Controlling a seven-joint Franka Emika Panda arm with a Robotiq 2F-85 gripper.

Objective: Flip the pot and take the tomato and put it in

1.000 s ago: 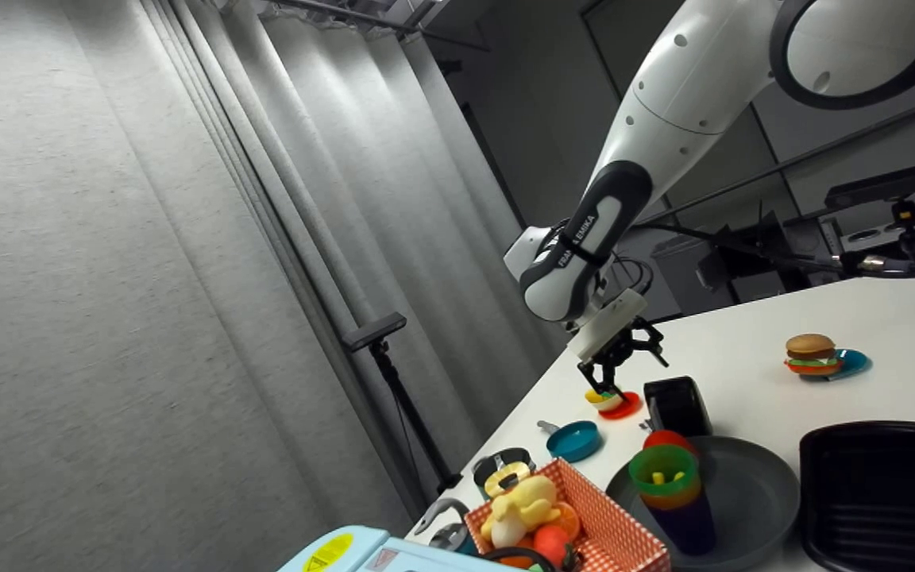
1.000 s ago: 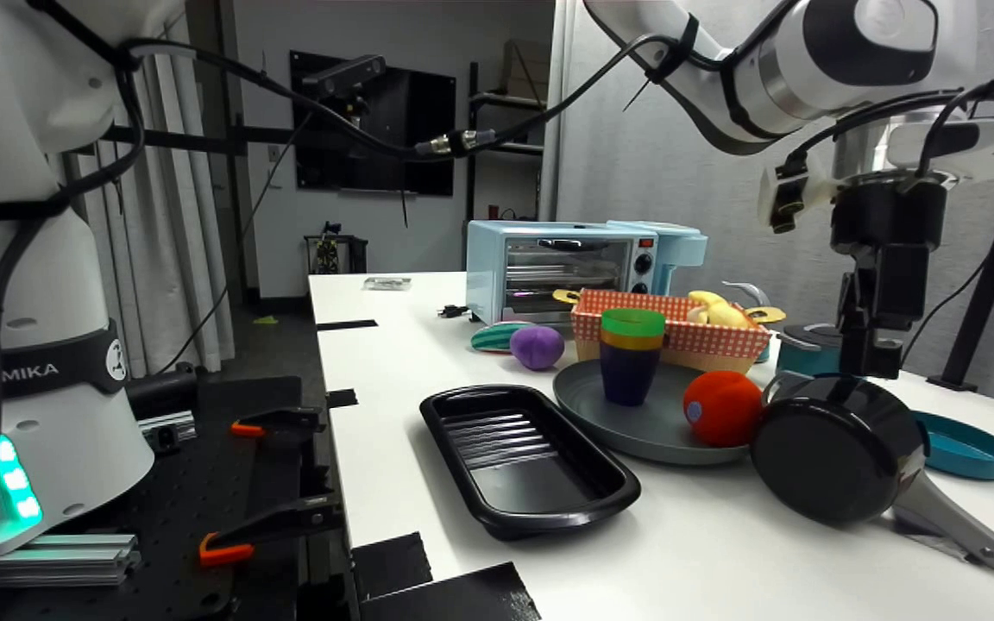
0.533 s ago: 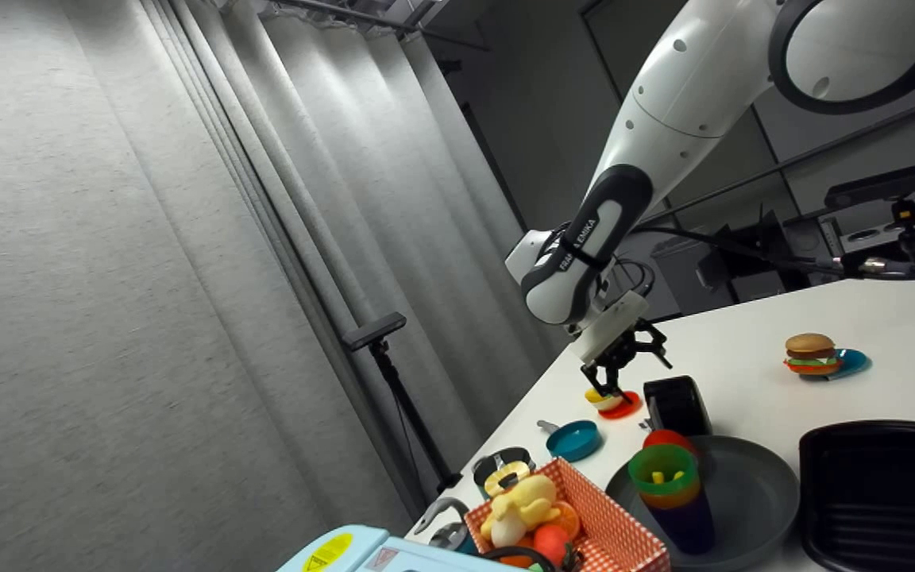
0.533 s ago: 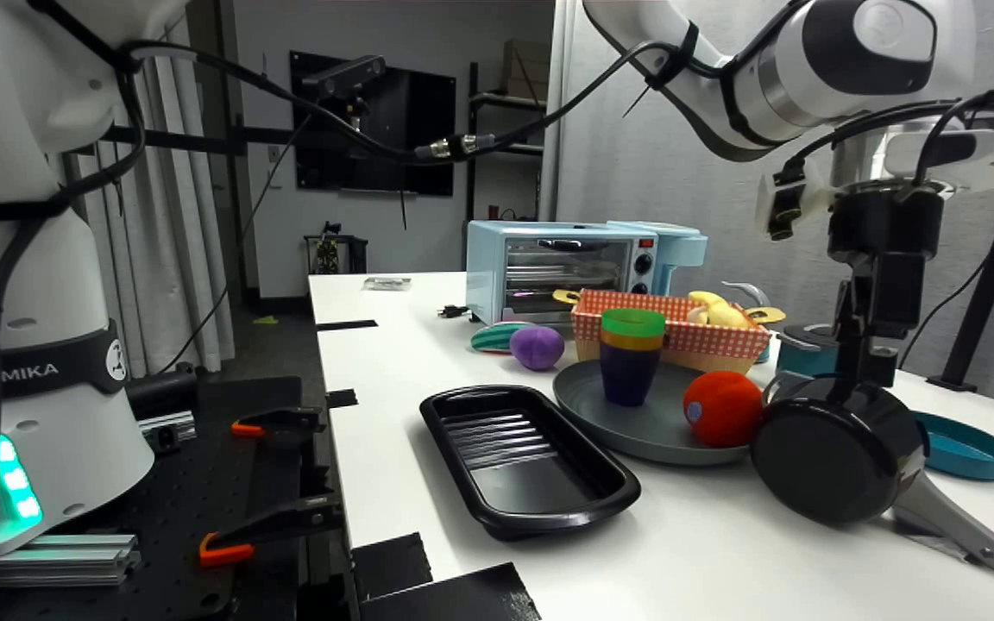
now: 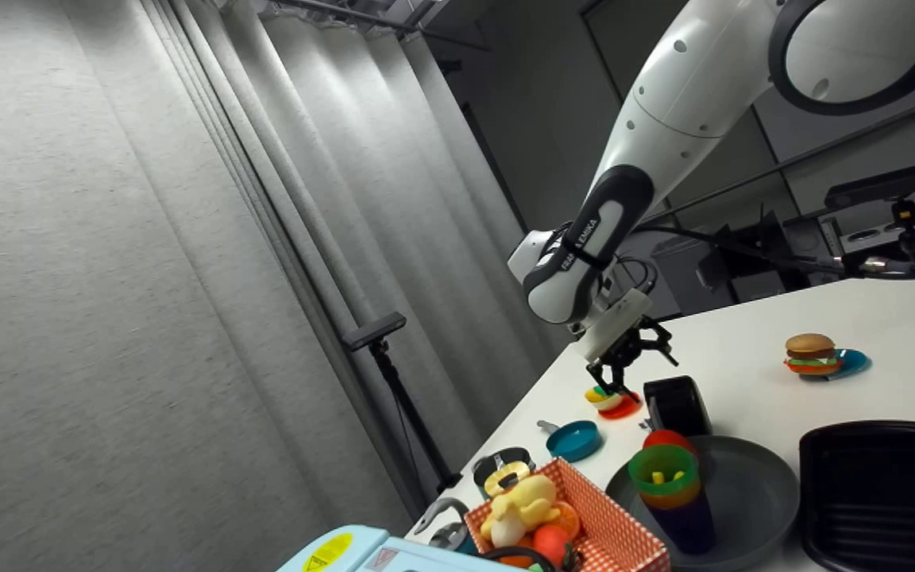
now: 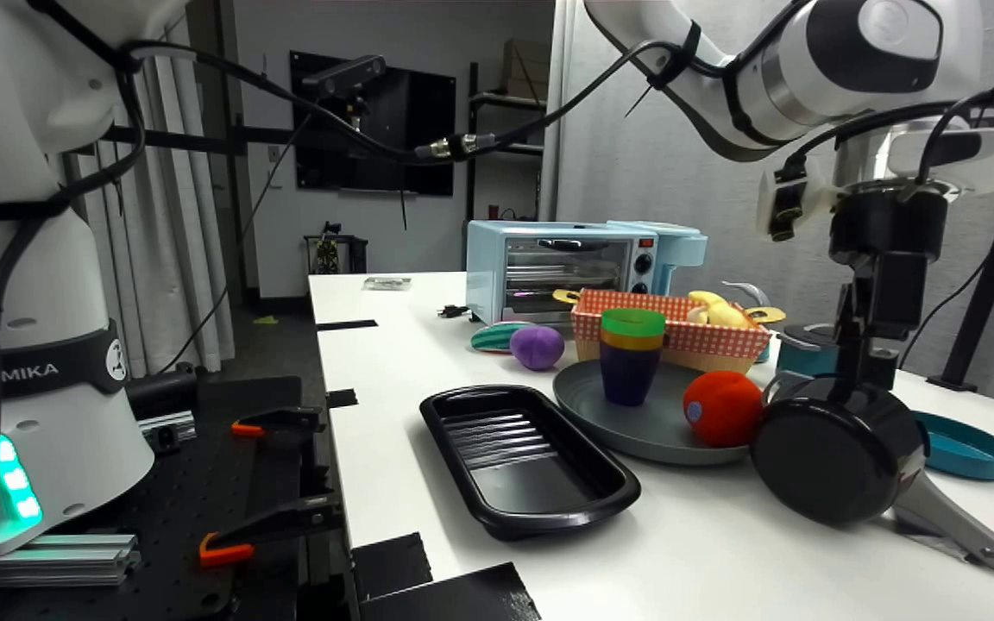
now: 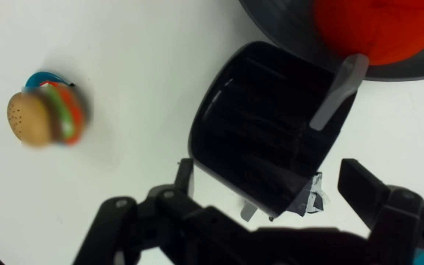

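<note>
In an exterior view, the black two-fingered gripper (image 5: 654,381) is hanging close by the small, round, glossy black toy pot (image 5: 677,407).

In an exterior view, the pot is lying on its side on the white table (image 6: 678,552), its long grey handle (image 6: 954,522) slanting down. The round, red, soft-looking toy tomato (image 6: 723,409) is sitting on the flat, round, dark grey dish (image 6: 657,423), just beside the pot.

In the wrist view, the fingers (image 7: 185,175) are standing wide apart, gripping nothing, with the pot's near end showing between them; whether either is touching it, I cannot tell. Flipping the pot seems to be the step in hand, the tomato waiting its turn. The next move is probably calling for lowering astride the black wall, squeezing, and turning the mouth upward.
</note>
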